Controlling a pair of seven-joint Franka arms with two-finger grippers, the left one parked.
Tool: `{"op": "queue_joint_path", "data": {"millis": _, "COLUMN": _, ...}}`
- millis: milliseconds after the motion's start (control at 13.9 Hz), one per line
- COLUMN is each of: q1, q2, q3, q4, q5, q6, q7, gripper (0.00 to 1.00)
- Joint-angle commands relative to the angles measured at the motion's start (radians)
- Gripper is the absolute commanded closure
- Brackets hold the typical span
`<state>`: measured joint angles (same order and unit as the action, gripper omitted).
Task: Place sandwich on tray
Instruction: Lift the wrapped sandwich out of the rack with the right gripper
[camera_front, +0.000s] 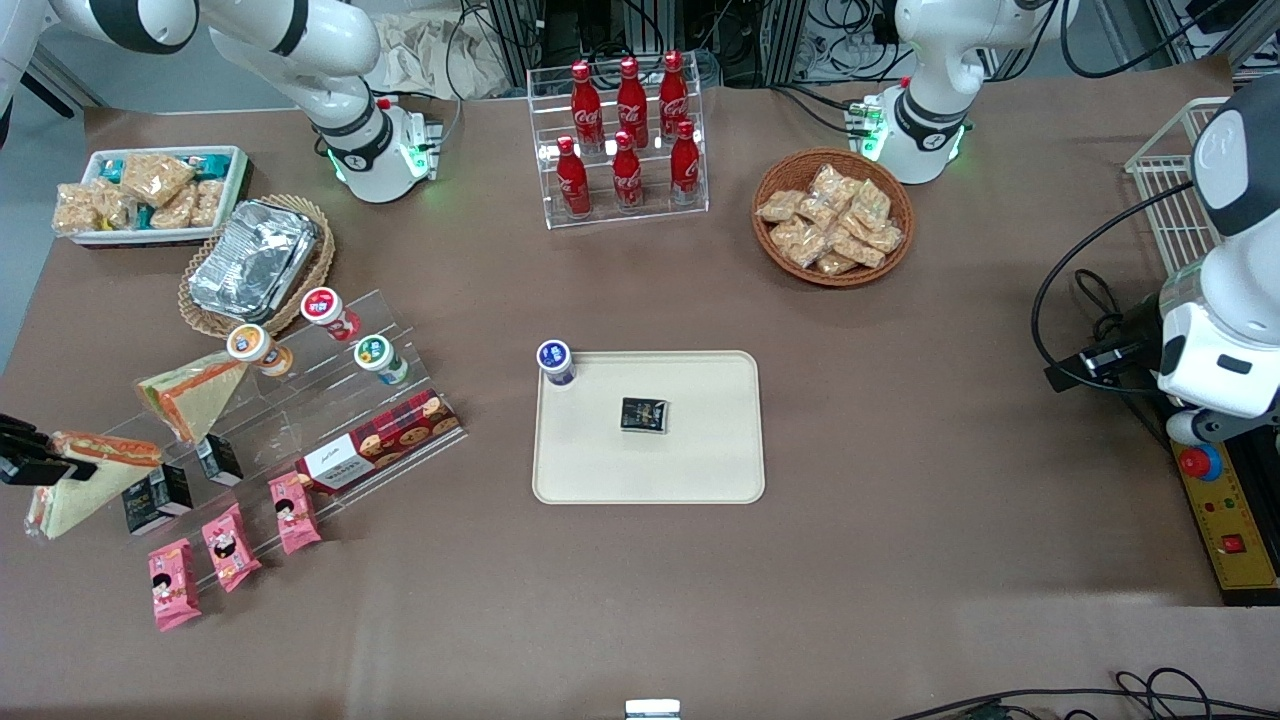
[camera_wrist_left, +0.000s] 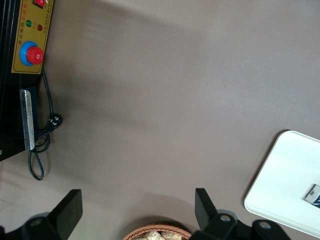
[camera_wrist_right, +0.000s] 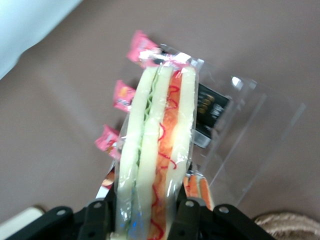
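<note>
At desk's working-arm end: pincer (camera_wrist_right: 145, 210) clamped on sandwich (camera_wrist_right: 155, 150)
Risk: slick wrap could slip out before reaching tray (camera_front: 700, 480)

The table holds six red cola bottles (camera_front: 628, 135), two wrapped sandwiches (camera_front: 195, 393), three pink snack packets (camera_front: 232, 546), four small lidded cups (camera_front: 330, 313), four black cartons (camera_front: 644, 415), one tray (camera_front: 700, 470) and two grippers (camera_front: 30, 455).

Even, soft overhead light with faint shadows; the right wrist view's sandwich (camera_wrist_right: 157, 150) is blurred close up.
</note>
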<state>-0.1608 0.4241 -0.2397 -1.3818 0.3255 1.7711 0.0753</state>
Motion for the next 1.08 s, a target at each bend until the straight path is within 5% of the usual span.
{"op": "queue_joint_path", "data": {"millis": 0, "q1": 0.042, "q2": -0.019, "q3": 0.010, "q4": 0.041, "q5": -0.039, "q6": -0.048, "q7": -0.173, "gripper": 0.55}}
{"op": "queue_joint_path", "data": {"millis": 504, "q1": 0.366, "q2": -0.070, "q3": 0.014, "q4": 0.041, "q5": -0.100, "q6": -0.053, "q7": -0.385, "gripper": 0.55}}
{"op": "queue_joint_path", "data": {"millis": 864, "q1": 0.706, "q2": -0.053, "q3": 0.022, "q4": 0.040, "q5": -0.336, "q6": 0.050, "q7": -0.394, "gripper": 0.55}}
{"op": "queue_joint_path", "data": {"millis": 1008, "q1": 0.789, "q2": -0.004, "q3": 0.023, "q4": 0.033, "q5": -0.350, "q6": 0.080, "q7": -0.393, "gripper": 0.55}}
